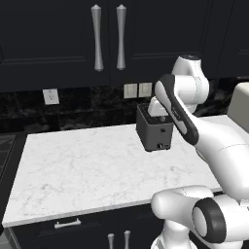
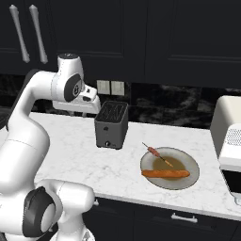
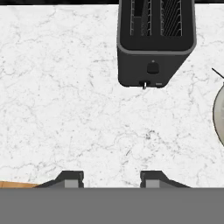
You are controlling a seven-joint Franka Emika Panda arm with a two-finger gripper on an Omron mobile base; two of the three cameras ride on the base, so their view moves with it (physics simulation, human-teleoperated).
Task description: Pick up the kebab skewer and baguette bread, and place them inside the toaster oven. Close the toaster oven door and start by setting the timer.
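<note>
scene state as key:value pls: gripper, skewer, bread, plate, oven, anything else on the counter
gripper: open, empty, above bare counter in front of the slot toaster
kebab skewer: on plate, far side, tip past the rim
baguette bread: on plate, near side, apart from skewer
plate: right of the slot toaster
toaster oven: right of plate, partly out of frame; door state unclear

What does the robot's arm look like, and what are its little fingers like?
The arm is made of smooth, rounded white tubes with dark grey bands and caps at the joints; one round cap carries small white markings. No cables show. The gripper has two small, dark, blocky fingertips with lighter grey faces.
</note>
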